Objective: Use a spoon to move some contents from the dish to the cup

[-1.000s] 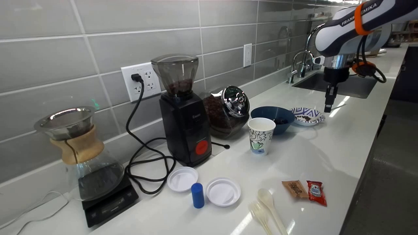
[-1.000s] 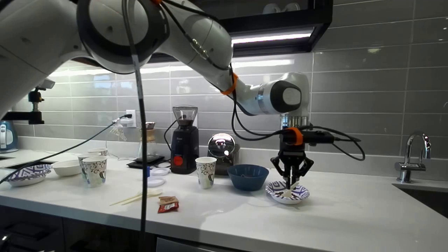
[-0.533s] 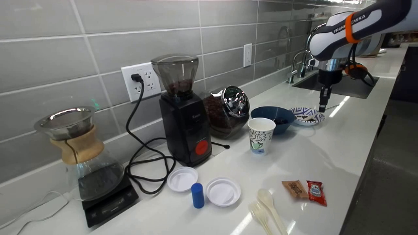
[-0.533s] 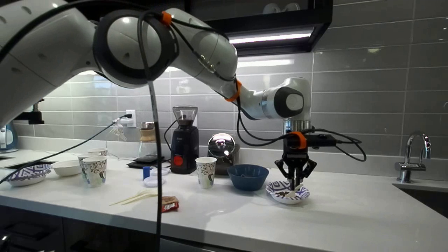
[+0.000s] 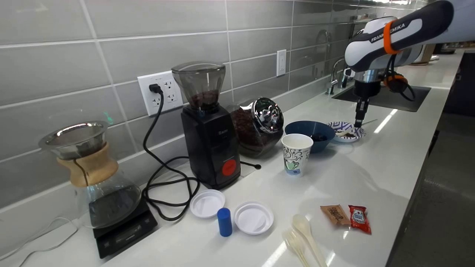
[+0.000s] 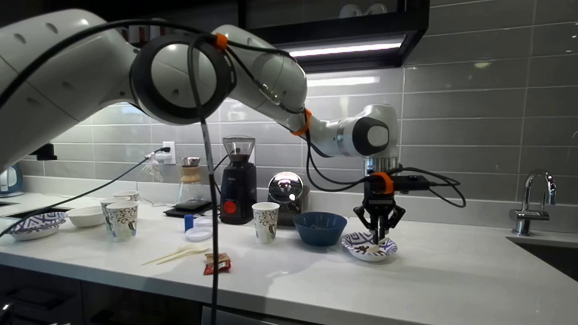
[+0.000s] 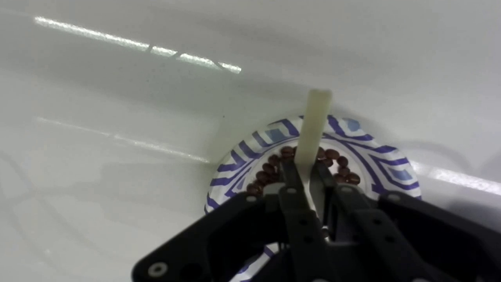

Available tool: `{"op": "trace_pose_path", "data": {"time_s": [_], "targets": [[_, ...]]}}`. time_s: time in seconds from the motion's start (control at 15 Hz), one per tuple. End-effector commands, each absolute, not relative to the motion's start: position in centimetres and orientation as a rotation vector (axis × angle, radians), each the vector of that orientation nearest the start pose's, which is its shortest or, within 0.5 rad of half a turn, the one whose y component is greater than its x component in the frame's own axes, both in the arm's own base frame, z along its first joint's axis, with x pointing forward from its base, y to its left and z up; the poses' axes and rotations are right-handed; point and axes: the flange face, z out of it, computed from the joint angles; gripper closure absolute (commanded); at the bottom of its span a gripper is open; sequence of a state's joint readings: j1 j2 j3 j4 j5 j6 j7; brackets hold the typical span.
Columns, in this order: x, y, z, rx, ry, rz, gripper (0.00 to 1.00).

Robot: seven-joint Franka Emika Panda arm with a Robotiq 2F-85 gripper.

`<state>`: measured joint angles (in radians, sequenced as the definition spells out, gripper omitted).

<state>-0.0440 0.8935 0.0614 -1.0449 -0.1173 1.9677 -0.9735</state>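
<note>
The dish is a white paper bowl with a purple pattern (image 7: 235, 156), holding brown beans (image 7: 263, 177); it shows in both exterior views (image 5: 336, 126) (image 6: 350, 244). My gripper (image 7: 305, 168) is shut on the pale handle of a spoon (image 7: 314, 121), low over the dish, also in both exterior views (image 5: 359, 123) (image 6: 378, 239). The spoon's head rests among the beans in an exterior view (image 6: 373, 248); my fingers hide it in the wrist view. The cup, white with a printed pattern, stands upright on the counter in both exterior views (image 5: 297, 155) (image 6: 265, 223), apart from the gripper.
A dark blue bowl (image 6: 319, 230) stands between cup and dish. A black grinder (image 5: 211, 144), a jar of beans (image 5: 256, 129) and a carafe (image 5: 104, 200) line the wall. Lids (image 5: 254, 218), loose plastic cutlery (image 5: 306, 233) and packets (image 5: 359, 218) lie nearer. A sink (image 5: 393, 98) lies beyond.
The gripper with the spoon has moved across the dish, leftward in an exterior view, and the spoon's head has moved through the beans. The dish has shifted slightly the same way.
</note>
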Motion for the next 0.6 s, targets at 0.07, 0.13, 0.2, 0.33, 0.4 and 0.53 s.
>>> {"op": "trace_pose_path", "data": {"time_s": [0.07,0.13,0.2,0.33,0.4,0.53], "targets": [[78.5,0.3,29.6,-2.753,-1.637,-0.015,0.97],[78.5,0.5,29.6,-2.744,-1.654,-0.019,0.97],[78.6,0.6,29.6,-2.731,-1.672,-0.031,0.97],[78.6,1.0,29.6,-2.709,-1.705,-0.040,0.97],[78.6,1.2,29.6,-2.691,-1.733,-0.044,0.97],[78.7,1.7,29.7,-2.656,-1.782,-0.059,0.97]]}}
